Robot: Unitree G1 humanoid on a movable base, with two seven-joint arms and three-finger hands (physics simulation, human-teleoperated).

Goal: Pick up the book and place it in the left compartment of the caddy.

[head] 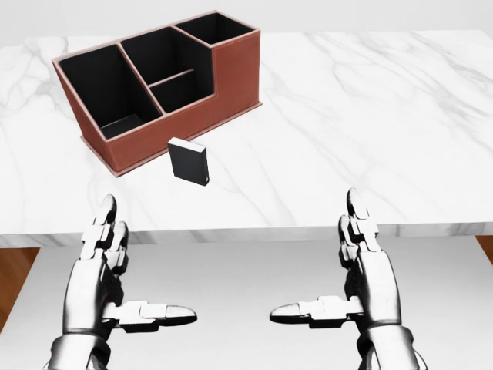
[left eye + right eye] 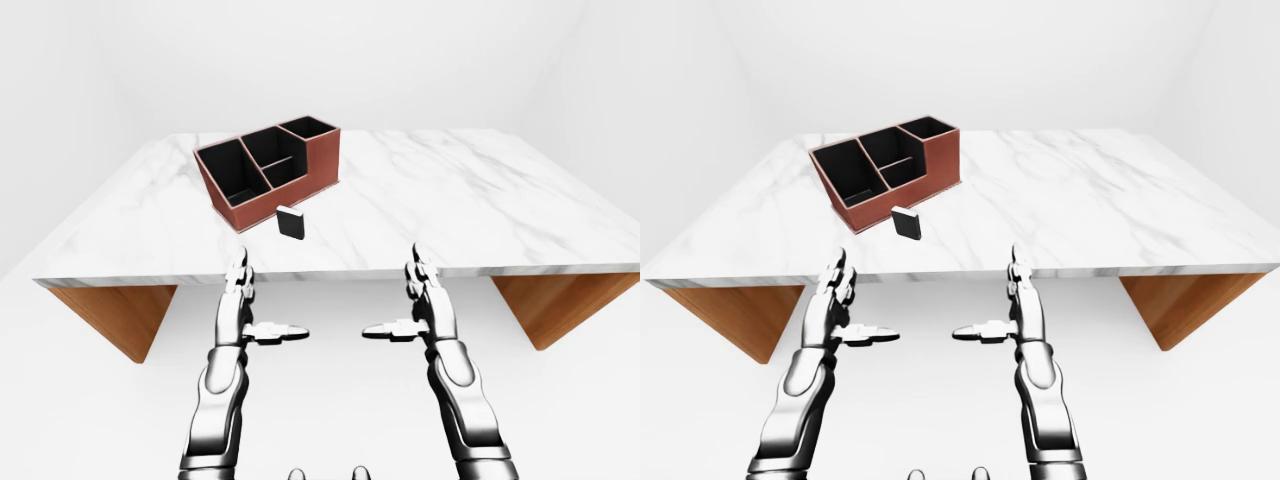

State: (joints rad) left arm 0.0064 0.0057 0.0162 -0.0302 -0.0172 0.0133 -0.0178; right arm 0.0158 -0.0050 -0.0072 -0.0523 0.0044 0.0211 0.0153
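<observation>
A small black book [image 1: 189, 162] stands upright on the white marble table [image 1: 370, 116], just below the red-brown caddy [image 1: 231, 73] in the head view. The caddy's large left compartment [image 1: 104, 89] looks empty. Both hands hover below the table's near edge, apart from the book. My left hand [image 1: 127, 270] is open, fingers up and thumb pointing inward. My right hand [image 1: 339, 266] mirrors it, open and holding nothing.
The caddy has smaller middle compartments [image 1: 173, 77] and a taller right one [image 1: 216, 27]. Wooden table supports [image 2: 115, 315] show at both lower sides in the left-eye view. White floor and walls surround the table.
</observation>
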